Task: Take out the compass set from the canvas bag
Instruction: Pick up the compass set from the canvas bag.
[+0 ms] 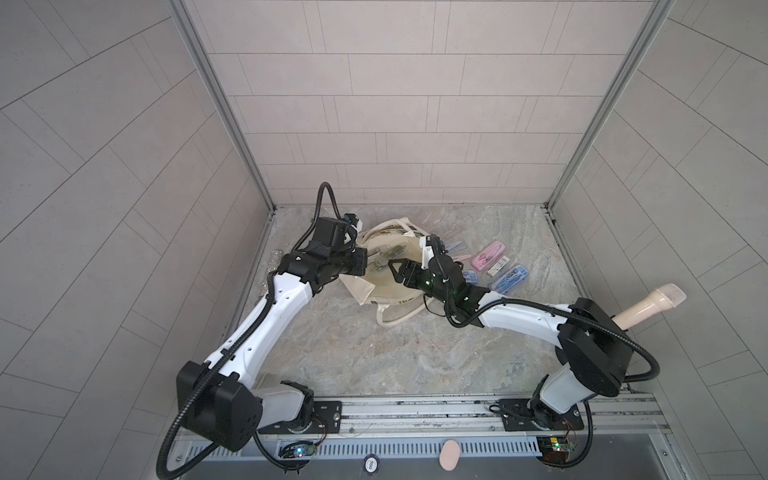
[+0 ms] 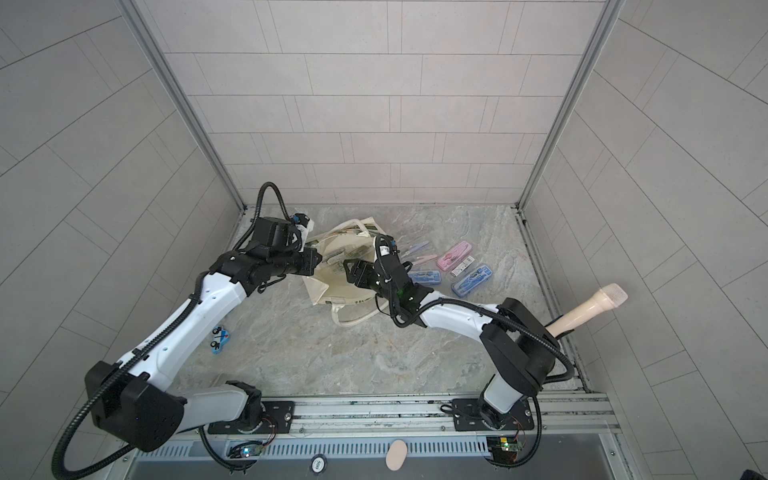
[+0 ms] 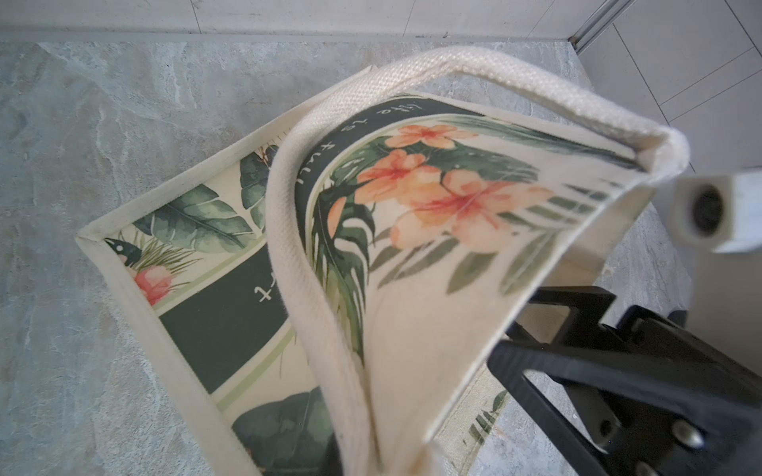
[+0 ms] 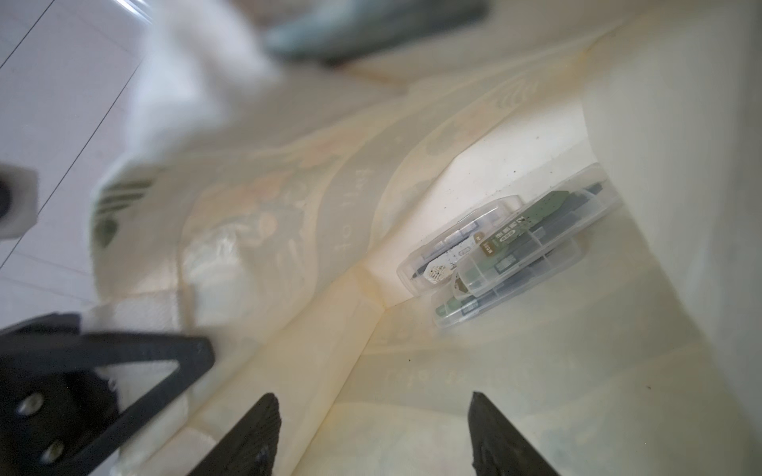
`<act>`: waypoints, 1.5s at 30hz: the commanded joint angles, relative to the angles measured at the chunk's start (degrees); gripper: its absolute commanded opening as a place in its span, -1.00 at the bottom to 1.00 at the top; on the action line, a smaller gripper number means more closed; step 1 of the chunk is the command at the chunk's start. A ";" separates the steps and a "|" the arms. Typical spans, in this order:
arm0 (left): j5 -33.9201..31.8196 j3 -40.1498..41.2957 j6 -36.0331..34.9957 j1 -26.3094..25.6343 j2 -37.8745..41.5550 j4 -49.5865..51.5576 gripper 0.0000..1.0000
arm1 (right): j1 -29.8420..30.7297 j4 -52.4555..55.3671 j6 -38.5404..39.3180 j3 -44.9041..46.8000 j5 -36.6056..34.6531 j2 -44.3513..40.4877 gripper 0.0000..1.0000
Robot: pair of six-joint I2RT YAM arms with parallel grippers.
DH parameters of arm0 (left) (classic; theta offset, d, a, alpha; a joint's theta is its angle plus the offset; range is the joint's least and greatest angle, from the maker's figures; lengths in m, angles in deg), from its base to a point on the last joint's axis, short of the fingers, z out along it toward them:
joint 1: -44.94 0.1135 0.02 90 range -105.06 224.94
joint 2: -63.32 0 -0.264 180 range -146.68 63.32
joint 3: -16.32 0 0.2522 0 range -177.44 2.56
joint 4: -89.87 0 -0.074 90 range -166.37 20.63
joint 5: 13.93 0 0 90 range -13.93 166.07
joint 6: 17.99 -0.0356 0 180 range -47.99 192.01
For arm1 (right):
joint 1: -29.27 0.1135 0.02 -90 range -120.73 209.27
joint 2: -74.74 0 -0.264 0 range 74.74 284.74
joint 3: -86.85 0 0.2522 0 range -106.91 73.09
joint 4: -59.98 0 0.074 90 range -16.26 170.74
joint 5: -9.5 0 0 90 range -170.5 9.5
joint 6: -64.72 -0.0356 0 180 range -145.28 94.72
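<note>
My left gripper pinches the bag rim, lifting it open; my right gripper, jaws spread, sits in the mouth, with the compass sets deep in the bag's corner

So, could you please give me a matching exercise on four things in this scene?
1. cream leaf-print canvas bag
2. clear plastic cases
3. pink plastic case
4. right gripper

a. open, pointing into the bag
b. on the grey marbled table, outside the bag
c. rim pinched by the left gripper
d. stacked inside the bag

Pairs: 1-c, 2-d, 3-b, 4-a
</note>
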 commanded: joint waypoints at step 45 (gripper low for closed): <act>8.84 -3.22 -0.20 0.13 -2.21 2.69 -1.00 | 0.87 0.63 -34.23 -13.64 -9.63 24.99 0.47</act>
